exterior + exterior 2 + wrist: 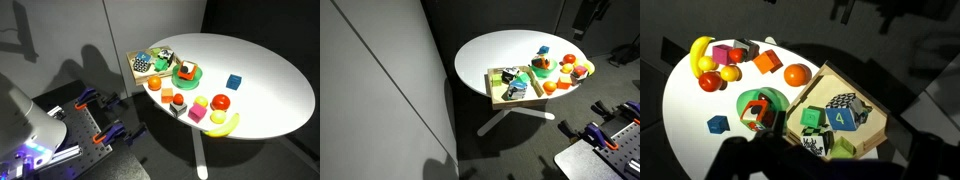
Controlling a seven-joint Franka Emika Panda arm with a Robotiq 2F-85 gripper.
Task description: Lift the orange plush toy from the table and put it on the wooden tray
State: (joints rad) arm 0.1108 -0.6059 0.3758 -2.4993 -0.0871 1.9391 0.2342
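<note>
The orange plush toy [797,74] is a plain rounded lump lying on the white table beside the wooden tray [868,132]. It also shows in both exterior views [155,84] [549,88]. The wooden tray [135,66] [498,97] sits at the table edge and holds several patterned cubes. My gripper [836,152] shows only as dark fingers low in the wrist view, spread apart and empty, high above the tray. It is well clear of the toy.
A green plate [743,100] with a toy on it lies next to the tray. An orange-and-red block [766,62], red apple [708,82], banana [700,50], pink cube [720,55] and blue cube [717,124] are scattered nearby.
</note>
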